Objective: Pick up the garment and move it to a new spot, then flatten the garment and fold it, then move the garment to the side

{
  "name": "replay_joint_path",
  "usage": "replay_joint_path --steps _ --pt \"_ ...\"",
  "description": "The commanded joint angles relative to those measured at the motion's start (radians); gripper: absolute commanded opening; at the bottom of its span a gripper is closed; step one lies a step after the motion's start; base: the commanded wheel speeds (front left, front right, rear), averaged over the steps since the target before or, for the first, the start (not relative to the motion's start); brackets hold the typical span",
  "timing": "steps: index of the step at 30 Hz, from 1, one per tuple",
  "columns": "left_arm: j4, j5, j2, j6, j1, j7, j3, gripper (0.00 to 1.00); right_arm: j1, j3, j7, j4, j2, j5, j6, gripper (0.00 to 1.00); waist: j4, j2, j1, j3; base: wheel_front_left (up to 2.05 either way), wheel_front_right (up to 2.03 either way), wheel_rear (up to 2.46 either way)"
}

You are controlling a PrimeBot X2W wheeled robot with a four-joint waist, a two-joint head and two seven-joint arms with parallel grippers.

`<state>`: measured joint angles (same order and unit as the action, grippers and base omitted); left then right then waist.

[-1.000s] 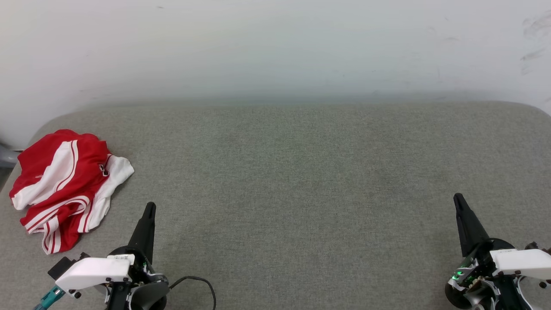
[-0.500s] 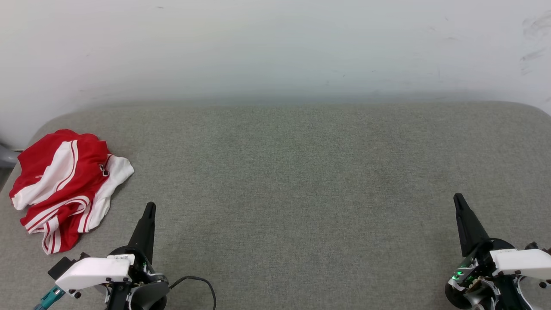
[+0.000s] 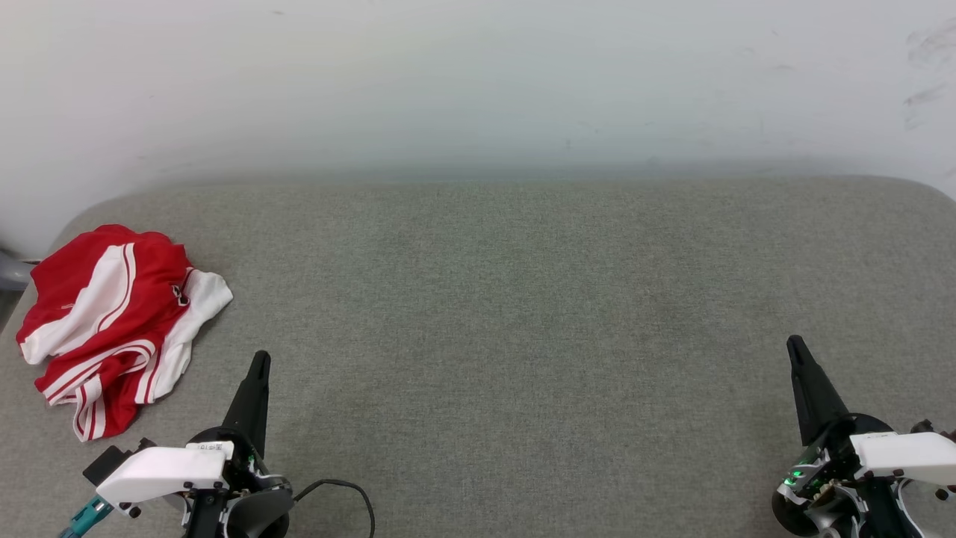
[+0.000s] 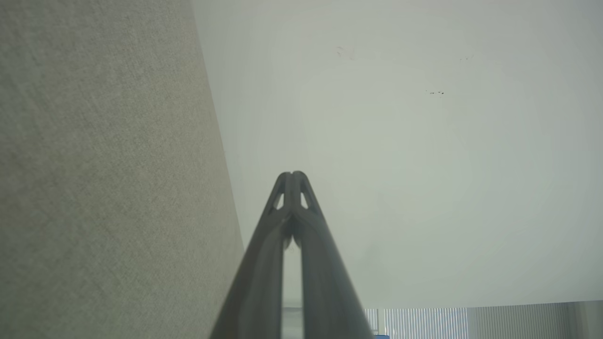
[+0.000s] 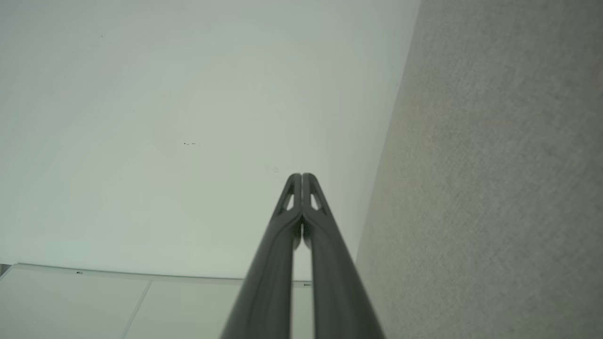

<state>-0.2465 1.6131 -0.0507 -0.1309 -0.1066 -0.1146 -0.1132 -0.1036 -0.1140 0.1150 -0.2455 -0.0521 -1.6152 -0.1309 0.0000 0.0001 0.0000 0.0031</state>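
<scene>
Red-and-white shirt (image 3: 112, 321) lies crumpled at far left of the grey table (image 3: 523, 336); my left tool (image 3: 260, 359) and right tool (image 3: 793, 344) hover nearer me, each pressed together, holding nothing.

The garment (image 3: 112, 321) is made of thin, soft cloth, smooth in finish and creased into loose folds. The counter (image 3: 523, 314) is covered in grey woven fabric, matt and coarse in grain. The wall (image 3: 478, 82) is finished in smooth matt white, marked by a few dark scuffs. The left gripper (image 3: 259, 361) and right gripper (image 3: 793, 344) are moulded in dark matt plastic, and the wrist cover (image 3: 160, 471) is formed of smooth white plastic.
</scene>
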Motion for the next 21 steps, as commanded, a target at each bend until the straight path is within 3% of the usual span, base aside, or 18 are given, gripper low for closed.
replay_joint_path --steps 1,18,19,21 --pt "0.001 0.000 0.001 -0.002 -0.006 -0.002 -0.002 0.00 -0.012 0.000 0.001 -0.001 0.003 0.005 0.000 0.00 0.000 -0.0001 0.0000 0.000 0.00 0.00 0.00" --pt "0.001 0.000 0.001 -0.002 -0.006 -0.002 -0.002 0.00 -0.012 0.001 0.001 -0.001 0.003 0.005 0.000 0.00 0.000 -0.0001 0.0000 0.000 0.00 0.00 0.00" --pt "0.001 -0.001 0.000 0.000 0.000 0.001 0.000 1.00 0.000 0.000 -0.001 0.000 0.000 0.001 0.000 1.00 0.000 -0.0001 0.0000 0.000 0.00 0.00 0.00" --pt "-0.019 0.000 0.002 0.000 0.012 0.001 0.004 1.00 0.015 0.000 0.000 -0.018 0.000 0.000 0.000 1.00 0.000 -0.0001 0.0001 0.000 0.00 0.00 0.00"
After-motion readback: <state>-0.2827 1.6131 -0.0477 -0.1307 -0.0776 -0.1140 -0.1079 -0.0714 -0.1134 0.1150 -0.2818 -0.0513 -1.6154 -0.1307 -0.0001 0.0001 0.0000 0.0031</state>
